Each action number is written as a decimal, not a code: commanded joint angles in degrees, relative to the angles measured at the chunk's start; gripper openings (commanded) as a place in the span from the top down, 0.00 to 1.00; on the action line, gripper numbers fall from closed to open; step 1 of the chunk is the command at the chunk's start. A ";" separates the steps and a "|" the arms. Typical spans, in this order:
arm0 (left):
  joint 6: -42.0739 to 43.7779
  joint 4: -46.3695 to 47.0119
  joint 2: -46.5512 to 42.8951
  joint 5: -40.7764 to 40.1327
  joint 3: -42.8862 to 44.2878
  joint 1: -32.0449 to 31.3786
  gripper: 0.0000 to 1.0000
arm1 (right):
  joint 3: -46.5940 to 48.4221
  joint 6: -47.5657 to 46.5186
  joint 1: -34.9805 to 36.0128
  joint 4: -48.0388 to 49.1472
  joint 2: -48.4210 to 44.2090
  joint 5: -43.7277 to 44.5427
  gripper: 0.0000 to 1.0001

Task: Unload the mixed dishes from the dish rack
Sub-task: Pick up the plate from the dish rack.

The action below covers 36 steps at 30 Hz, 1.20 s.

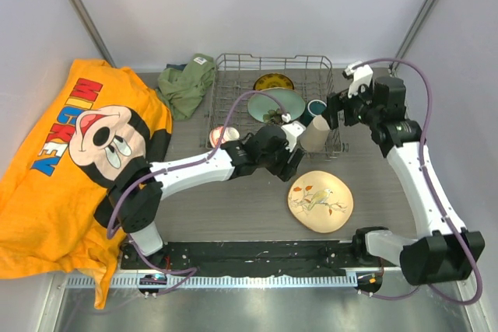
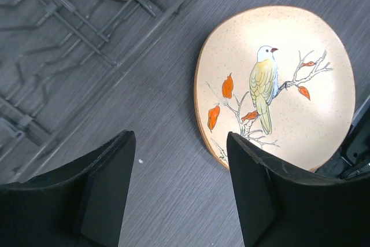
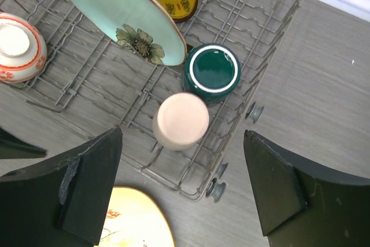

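A cream bird-painted plate (image 1: 320, 200) lies flat just outside the grey wire dish rack (image 1: 272, 57). The rack holds a leaning pale green plate (image 1: 278, 103), small yellow patterned plate (image 1: 273, 82), upturned dark teal mug (image 1: 316, 108), upturned beige cup (image 1: 314, 134) and red-orange bowl (image 1: 223, 135).

place: robot lab cell | signs: white booth walls (image 1: 249, 5), black bolted base rail (image 1: 257, 256), grey table (image 1: 233, 207)

Left tool (image 2: 179, 163) facing down, spread wide, empty, right tool (image 3: 182, 143) spread wide, empty
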 commanded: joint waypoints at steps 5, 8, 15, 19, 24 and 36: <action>10.58 0.49 -11.67 0.96 -1.80 3.02 0.23 | 13.74 -6.27 -0.07 2.11 14.18 -3.99 0.09; 11.99 0.49 -15.36 2.37 -3.56 6.36 0.19 | 17.35 -7.06 0.01 2.11 19.11 -6.01 0.08; 12.26 1.55 -22.75 7.90 -8.05 17.68 0.00 | 23.15 -9.78 0.80 2.64 28.16 -8.83 0.08; 12.87 1.29 -25.83 10.19 -9.71 22.70 0.00 | 25.62 -12.15 1.68 2.82 31.85 -10.23 0.08; 14.54 0.15 -28.65 12.03 -10.77 26.66 0.00 | 28.78 -13.92 2.47 2.55 36.69 -12.34 0.09; 15.24 -1.00 -29.35 15.55 -9.72 33.96 0.00 | 31.33 -21.48 5.98 -0.26 42.85 -15.07 0.18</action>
